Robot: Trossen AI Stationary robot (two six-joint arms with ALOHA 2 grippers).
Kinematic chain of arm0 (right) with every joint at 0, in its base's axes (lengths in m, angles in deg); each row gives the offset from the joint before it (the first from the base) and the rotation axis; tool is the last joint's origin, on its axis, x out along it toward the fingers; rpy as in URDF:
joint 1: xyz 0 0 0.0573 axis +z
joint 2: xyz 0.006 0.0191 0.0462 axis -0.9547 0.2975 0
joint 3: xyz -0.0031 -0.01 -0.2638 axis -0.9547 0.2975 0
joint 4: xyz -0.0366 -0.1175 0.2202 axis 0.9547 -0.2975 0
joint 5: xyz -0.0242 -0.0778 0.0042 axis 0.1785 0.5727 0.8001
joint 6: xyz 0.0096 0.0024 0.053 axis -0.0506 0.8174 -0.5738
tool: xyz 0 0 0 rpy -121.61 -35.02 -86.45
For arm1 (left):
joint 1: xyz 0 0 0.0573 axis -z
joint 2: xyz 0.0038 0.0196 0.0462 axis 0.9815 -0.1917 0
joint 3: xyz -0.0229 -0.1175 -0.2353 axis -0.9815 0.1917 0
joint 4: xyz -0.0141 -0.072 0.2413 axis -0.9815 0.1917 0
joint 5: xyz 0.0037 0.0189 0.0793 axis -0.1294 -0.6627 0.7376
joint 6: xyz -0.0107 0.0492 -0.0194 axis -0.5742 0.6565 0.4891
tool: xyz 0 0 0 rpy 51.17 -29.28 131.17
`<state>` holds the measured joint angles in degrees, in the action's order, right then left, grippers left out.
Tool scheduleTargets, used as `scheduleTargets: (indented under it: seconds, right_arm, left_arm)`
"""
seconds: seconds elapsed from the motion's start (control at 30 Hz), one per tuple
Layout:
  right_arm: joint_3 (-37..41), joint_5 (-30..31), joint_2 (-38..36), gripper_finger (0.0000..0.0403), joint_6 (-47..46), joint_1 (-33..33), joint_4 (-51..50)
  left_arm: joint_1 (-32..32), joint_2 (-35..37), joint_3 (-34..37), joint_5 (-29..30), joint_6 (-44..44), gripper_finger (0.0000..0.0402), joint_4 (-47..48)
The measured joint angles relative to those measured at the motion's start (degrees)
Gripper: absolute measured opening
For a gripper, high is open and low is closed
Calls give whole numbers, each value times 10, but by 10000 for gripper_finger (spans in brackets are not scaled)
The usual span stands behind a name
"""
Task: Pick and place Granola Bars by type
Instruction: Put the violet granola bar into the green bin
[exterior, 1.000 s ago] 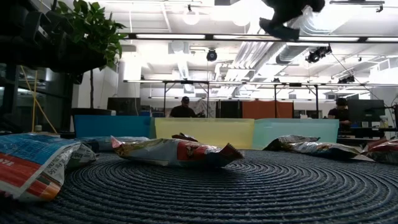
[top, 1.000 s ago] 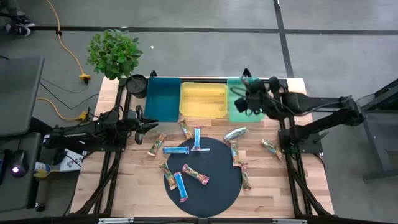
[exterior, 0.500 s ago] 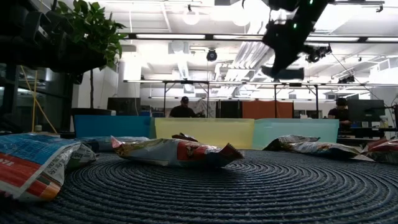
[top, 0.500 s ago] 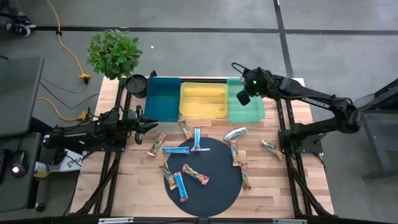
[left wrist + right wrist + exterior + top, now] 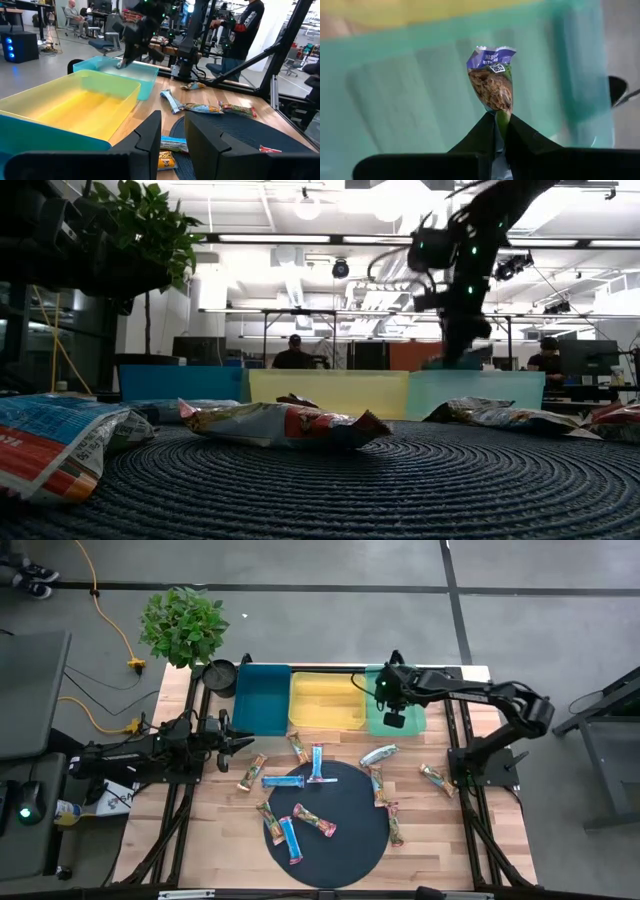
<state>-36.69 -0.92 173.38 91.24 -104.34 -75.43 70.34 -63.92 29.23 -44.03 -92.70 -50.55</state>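
Observation:
My right gripper (image 5: 392, 716) hangs over the green tray (image 5: 410, 722) at the table's far right, shut on a granola bar (image 5: 492, 86) with a green-purple wrapper. The low view shows it just above the tray's rim (image 5: 500, 380). Several more granola bars lie flat on the round dark mat (image 5: 345, 840) and on the wood around it, among them a blue one (image 5: 283, 781) and a silvery one (image 5: 378, 754). My left gripper (image 5: 238, 741) waits level at the table's left side, open with nothing between its fingers (image 5: 150, 135). My right gripper pinches one end of the granola bar (image 5: 501, 116) between its two fingers. The fingers slant steeply down from above. The rest of the bar sticks out past the fingertips, its crimped purple end (image 5: 491, 54) farthest from them. It is lifted clear over the green tray's floor.
A teal tray (image 5: 262, 700) and a yellow tray (image 5: 327, 700) stand left of the green one along the far edge. A potted plant (image 5: 183, 625) stands at the far left corner. People show in the room beyond the table.
My right gripper has come down from high above the table to just over the green tray. It has rolled and tipped from nearly level to pointing steeply down. The bars on the mat have kept their places.

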Motion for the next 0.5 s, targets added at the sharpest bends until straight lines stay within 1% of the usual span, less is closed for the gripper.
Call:
scheduleTargets:
  seconds: [0.1, 0.23, 0.37, 0.5]
  right_arm:
    - [9, -16, 19, 28, 2, 0, 9]
    - [32, -62, 36, 28, 8, 0, 34]
    - [45, -78, 43, 30, 15, 0, 51]
    - [47, -103, 43, 41, 30, 0, 59]
  left_arm:
    - [0, 0, 0, 0, 0, 82, 0]
    - [0, 0, 0, 0, 0, 82, 0]
    - [0, 0, 0, 0, 0, 82, 0]
    - [0, 0, 0, 0, 0, 82, 0]
